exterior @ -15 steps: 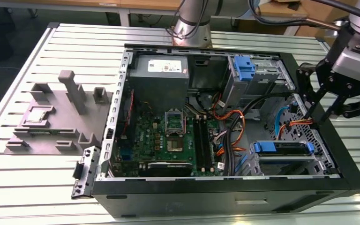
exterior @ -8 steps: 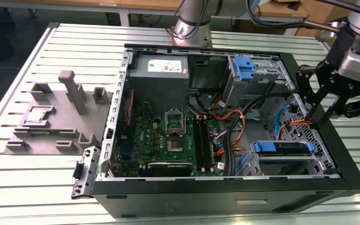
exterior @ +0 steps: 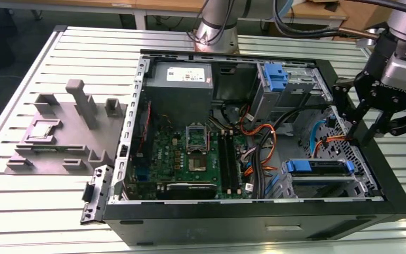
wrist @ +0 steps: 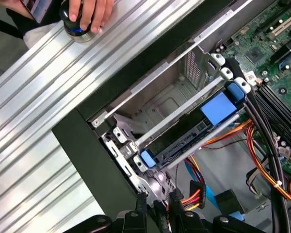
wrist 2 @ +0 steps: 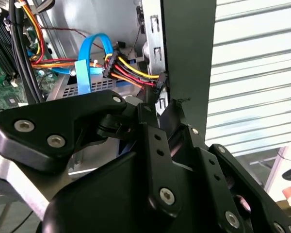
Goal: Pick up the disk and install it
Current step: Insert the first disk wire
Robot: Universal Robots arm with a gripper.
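The disk [exterior: 319, 167] stands upright in the metal drive cage at the near right corner of the open computer case [exterior: 259, 222], with its blue carrier rail showing. In the first wrist view the disk [wrist: 194, 132] sits between the cage rails with a blue tab at each end. My gripper [exterior: 369, 131] hangs over the case's right wall, a little beyond the disk and apart from it. Its fingers [wrist: 141, 206] stand close together with nothing between them, next to a bundle of red, yellow and orange cables [wrist 2: 133, 73].
A power supply [exterior: 178, 79], a green motherboard [exterior: 188, 153] and a blue bracket [exterior: 277, 76] on the rear cage are inside the case. A grey fixture block [exterior: 62, 132] stands on the slatted table at the exterior view's left. A person's hand [wrist: 89, 12] rests on a dark round object.
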